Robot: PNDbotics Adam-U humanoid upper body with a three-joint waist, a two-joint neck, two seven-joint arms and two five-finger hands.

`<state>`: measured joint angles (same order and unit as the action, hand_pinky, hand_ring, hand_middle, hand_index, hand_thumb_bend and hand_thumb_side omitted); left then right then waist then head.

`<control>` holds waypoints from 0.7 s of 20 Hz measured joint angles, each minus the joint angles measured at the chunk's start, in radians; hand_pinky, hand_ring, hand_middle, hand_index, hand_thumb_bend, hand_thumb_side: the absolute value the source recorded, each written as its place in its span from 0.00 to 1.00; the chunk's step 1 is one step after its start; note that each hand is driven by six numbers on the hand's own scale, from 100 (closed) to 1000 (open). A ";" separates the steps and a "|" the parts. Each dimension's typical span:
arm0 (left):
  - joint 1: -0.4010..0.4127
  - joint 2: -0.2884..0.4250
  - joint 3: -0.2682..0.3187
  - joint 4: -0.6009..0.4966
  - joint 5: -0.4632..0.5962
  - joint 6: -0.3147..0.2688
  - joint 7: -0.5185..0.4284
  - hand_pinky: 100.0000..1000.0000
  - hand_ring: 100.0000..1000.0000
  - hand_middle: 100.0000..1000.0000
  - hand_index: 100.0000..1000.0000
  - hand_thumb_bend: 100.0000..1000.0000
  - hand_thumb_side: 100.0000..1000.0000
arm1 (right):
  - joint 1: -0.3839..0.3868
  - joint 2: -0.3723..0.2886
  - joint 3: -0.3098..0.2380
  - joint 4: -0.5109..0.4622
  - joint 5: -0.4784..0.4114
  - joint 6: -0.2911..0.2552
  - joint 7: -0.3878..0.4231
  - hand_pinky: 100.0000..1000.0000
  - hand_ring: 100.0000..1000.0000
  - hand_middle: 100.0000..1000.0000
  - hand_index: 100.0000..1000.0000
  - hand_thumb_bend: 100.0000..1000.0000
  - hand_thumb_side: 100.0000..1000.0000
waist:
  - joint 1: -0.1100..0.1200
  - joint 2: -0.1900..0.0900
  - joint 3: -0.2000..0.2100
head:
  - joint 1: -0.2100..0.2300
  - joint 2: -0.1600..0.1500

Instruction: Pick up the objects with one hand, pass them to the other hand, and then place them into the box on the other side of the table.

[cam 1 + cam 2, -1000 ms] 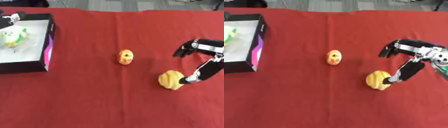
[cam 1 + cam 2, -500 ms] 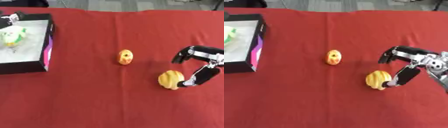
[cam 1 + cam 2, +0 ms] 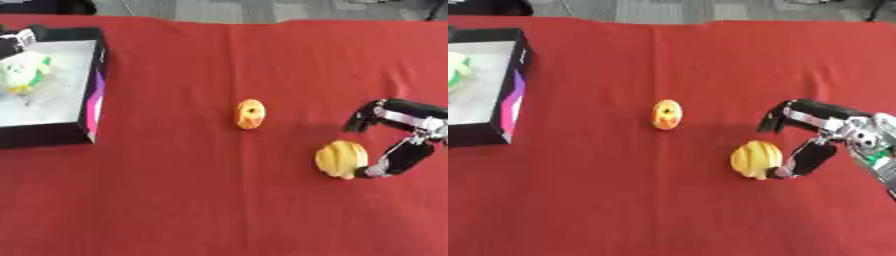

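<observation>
Fingers (image 3: 775,120) of right hand (image 3: 833,130) spread apart, thumb tip touching ribbed yellow rounded object (image 3: 755,159); nothing clamped. Advice: bring fingers down over far side, then curl around.

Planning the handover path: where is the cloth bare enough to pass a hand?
Bare red cloth spans the near edge and the stretch between the black box and the small orange object. It is crowded at right, where the right hand has a finger against the yellow ridged object.

The right hand (image 3: 833,131) reaches in from the right edge, fingers curved downward and spread apart.
</observation>
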<state>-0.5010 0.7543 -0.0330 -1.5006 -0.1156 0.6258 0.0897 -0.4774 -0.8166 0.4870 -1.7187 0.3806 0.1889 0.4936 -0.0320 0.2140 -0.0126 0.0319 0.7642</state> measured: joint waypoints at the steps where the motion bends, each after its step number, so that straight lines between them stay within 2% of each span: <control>1: 0.000 0.000 0.000 0.000 0.000 0.000 0.000 0.75 0.84 0.71 0.74 0.56 0.51 | 0.004 0.004 0.002 0.004 0.005 -0.003 -0.001 0.82 0.70 0.64 0.70 0.53 0.03 | 0.000 0.000 0.000 | 0.000 0.000; 11: 0.000 0.000 0.002 -0.006 0.001 0.003 0.006 0.75 0.84 0.71 0.74 0.55 0.51 | 0.012 0.026 0.012 0.033 0.049 -0.019 -0.022 0.80 0.68 0.60 0.66 0.50 0.00 | 0.000 0.000 0.002 | -0.004 0.000; 14: 0.000 -0.001 0.004 -0.006 0.002 0.003 0.007 0.75 0.84 0.71 0.73 0.55 0.51 | 0.012 0.029 0.014 0.037 0.055 -0.017 -0.032 0.80 0.65 0.55 0.62 0.44 0.00 | 0.000 0.000 0.003 | -0.004 0.000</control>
<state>-0.5006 0.7536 -0.0287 -1.5067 -0.1136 0.6283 0.0971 -0.4658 -0.7875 0.5011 -1.6819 0.4353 0.1715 0.4615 -0.0319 0.2140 -0.0094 0.0278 0.7642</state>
